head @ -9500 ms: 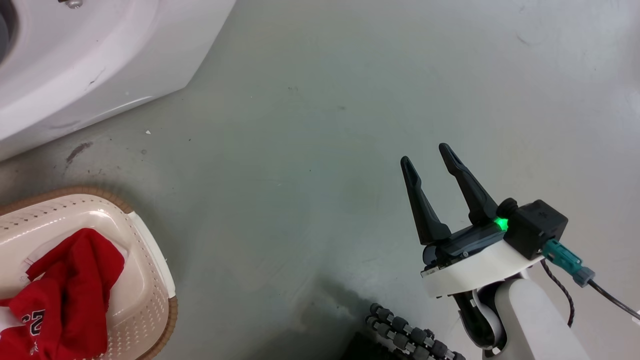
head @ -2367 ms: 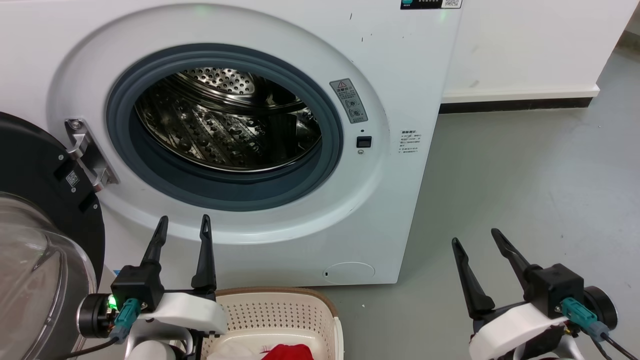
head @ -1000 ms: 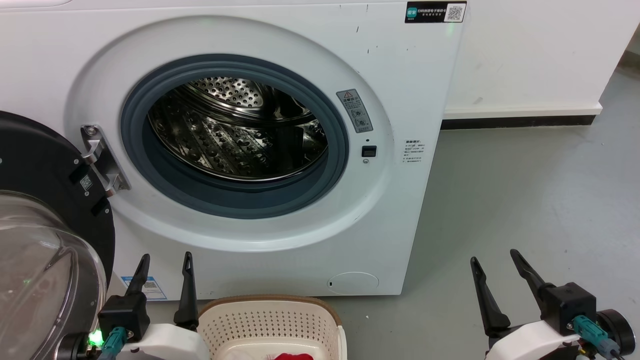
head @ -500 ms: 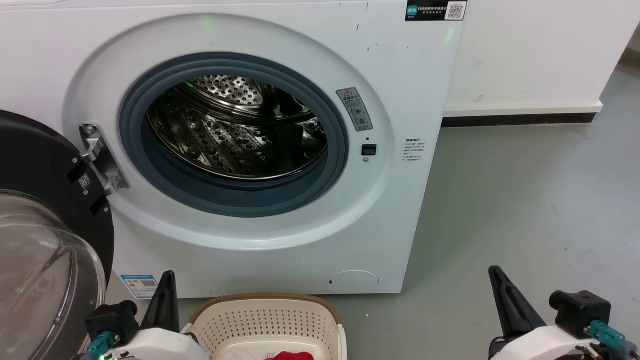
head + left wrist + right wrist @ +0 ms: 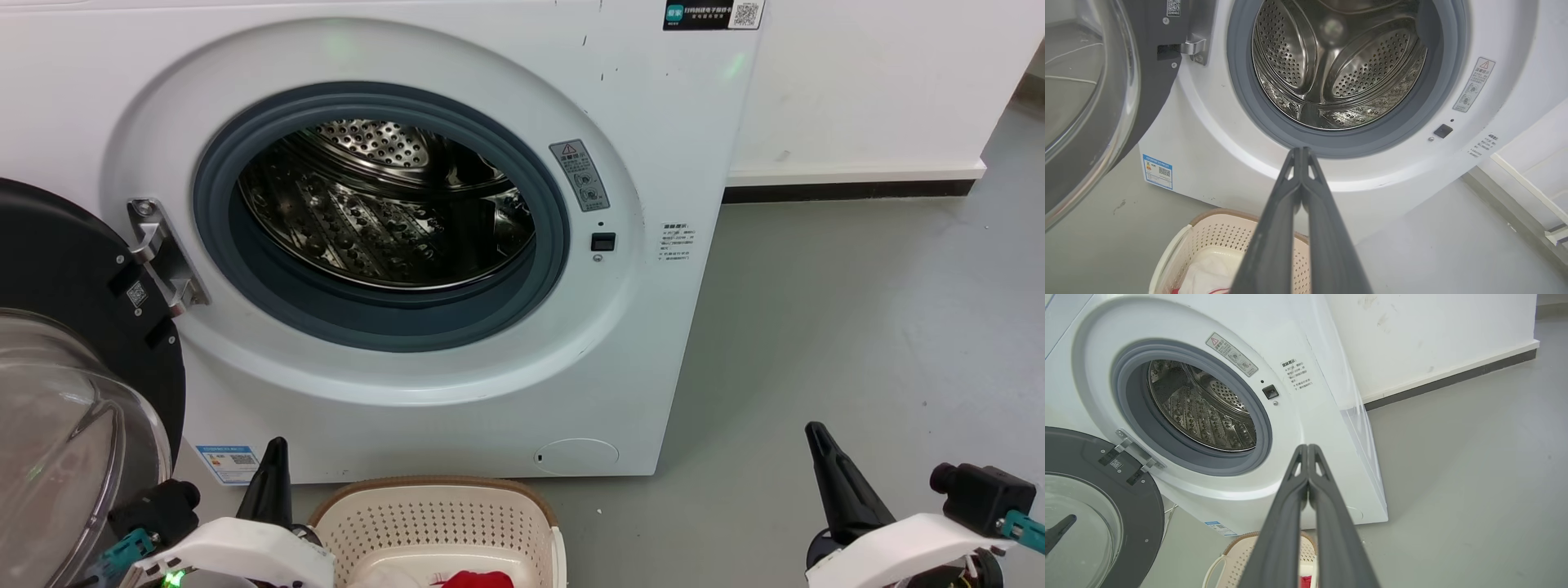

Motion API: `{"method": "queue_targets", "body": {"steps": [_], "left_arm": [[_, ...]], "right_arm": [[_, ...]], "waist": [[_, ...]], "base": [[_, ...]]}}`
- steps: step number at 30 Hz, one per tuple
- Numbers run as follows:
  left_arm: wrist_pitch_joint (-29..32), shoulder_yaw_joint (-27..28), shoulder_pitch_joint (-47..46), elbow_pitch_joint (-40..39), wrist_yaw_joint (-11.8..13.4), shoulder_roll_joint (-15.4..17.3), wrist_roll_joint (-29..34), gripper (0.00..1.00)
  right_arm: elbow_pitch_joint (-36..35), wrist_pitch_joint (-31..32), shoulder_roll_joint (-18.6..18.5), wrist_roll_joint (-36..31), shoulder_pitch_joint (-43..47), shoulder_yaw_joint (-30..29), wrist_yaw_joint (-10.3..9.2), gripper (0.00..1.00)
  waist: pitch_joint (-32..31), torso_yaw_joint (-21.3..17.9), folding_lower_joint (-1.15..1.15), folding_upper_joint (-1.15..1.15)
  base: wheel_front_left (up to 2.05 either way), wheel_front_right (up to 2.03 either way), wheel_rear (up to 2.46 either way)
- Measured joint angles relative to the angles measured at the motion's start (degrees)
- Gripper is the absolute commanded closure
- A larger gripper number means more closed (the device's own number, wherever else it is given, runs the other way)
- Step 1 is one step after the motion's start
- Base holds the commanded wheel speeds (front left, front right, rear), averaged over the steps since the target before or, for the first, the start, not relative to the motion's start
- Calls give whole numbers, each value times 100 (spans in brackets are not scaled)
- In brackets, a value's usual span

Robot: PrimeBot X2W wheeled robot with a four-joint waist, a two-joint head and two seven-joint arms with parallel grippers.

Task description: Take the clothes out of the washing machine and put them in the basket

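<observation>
Plainly, the washing machine (image 5: 645, 343) takes up the upper left and middle of the head view. Its black-framed glass door (image 5: 57, 261) is swung wide open at the left edge, and the grey-rimmed porthole shows the perforated steel drum (image 5: 384, 220). Below the porthole, at the bottom centre, the basket (image 5: 441, 523) stands on the grey floor (image 5: 857, 327) just in front of the machine. The clothes (image 5: 478, 580) lie inside it, a red bit showing at the bottom edge beside a pale fold. The left pincer (image 5: 1300, 153) is clenched on nothing, its two dark fingers pressed together. In the left wrist view its tip lies over the porthole's lower rim, and in the head view it stands at the lower left, just beside the basket's brown rim. The right pincer (image 5: 1307, 448) is likewise clenched with nothing between its fingers, at the lower right of the head view, well apart from the basket. A warning sticker (image 5: 578, 175) sits right of the porthole, and a white wall with dark skirting (image 5: 849, 194) crosses the upper right.
</observation>
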Motion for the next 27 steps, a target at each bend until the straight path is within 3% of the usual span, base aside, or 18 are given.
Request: {"method": "queue_targets", "body": {"steps": [27], "left_arm": [[352, 392, -247, 297, -449, -290, -1975, 100]], "right_arm": [[408, 81, -69, 2385, -358, -158, -1, 100]], "waist": [[81, 16, 0, 0]], "base": [[0, 0, 0]]}}
